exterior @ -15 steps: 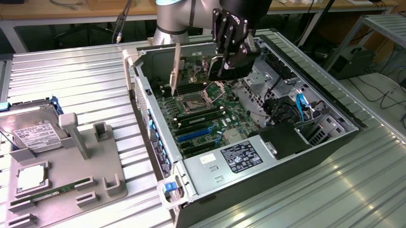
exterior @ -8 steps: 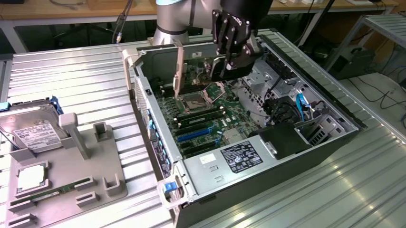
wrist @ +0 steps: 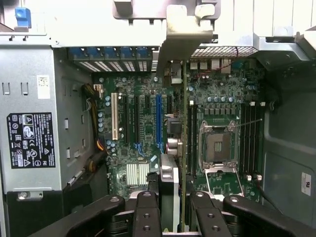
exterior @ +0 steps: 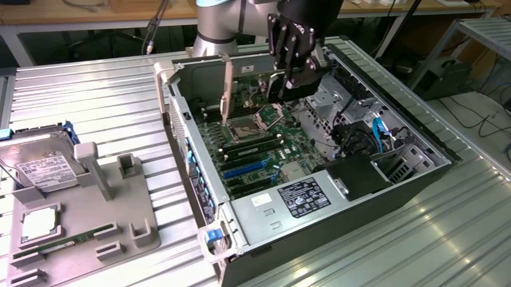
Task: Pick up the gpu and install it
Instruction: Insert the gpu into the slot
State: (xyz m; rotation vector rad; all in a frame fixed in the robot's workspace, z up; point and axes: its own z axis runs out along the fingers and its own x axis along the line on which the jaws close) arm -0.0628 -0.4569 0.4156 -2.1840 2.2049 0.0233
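The gpu (exterior: 227,89) hangs edge-down inside the open computer case (exterior: 200,179), its long silver end bracket (wrist: 185,34) toward the case's rear wall. My gripper (exterior: 289,84) is shut on the card from above. In the wrist view my two fingers (wrist: 145,215) clamp the gpu (wrist: 169,185) from both sides, with the green board edge running straight away from me. The card sits above the motherboard (wrist: 143,148), in line with the strip between the blue expansion slot (wrist: 159,121) and the CPU socket (wrist: 217,148). I cannot tell if it touches a slot.
Case walls, a drive cage with cables (exterior: 367,137) and the silver-grey power supply (exterior: 307,197) surround the motherboard. On the exterior view's left, a grey fixture tray (exterior: 119,209) carries a silver hard drive (exterior: 44,167) and a thin green RAM stick (exterior: 60,245).
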